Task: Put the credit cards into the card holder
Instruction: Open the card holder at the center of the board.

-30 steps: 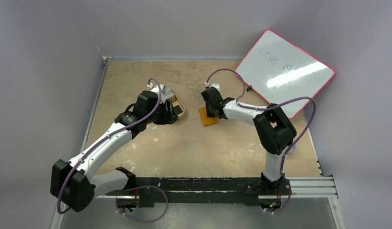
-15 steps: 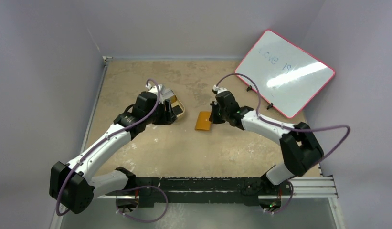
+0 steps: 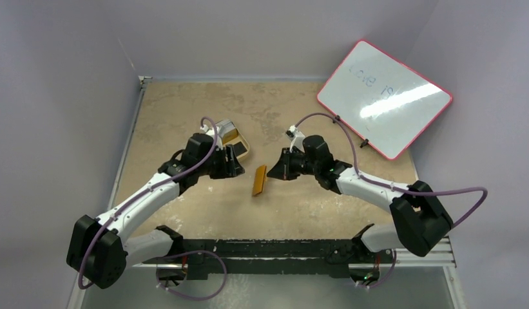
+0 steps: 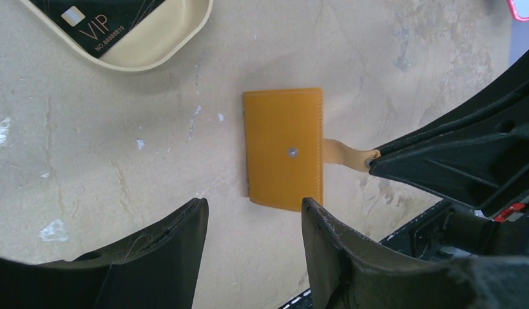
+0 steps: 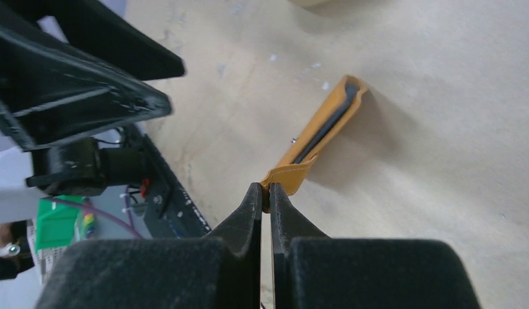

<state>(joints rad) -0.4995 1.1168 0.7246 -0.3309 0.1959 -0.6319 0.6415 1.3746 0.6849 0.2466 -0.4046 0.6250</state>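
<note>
Right pincer [image 5: 265, 193]: closed tight on the tan strap [image 4: 342, 153] of the card holder [image 4: 284, 148], with nothing else in it.
Left pincer [image 4: 252, 215]: jaws parted wide and empty, hanging just left of the card holder.
Card holder: folded, held up by its strap above the worktop [image 3: 300, 206], between the two arms.
Credit card [image 4: 100, 26]: dark, marked VIP, lying in the cream tray [image 4: 178, 45], near the card holder but apart from it.

Card holder [image 3: 258, 181] now nearer left claw [image 3: 236, 168]
</note>
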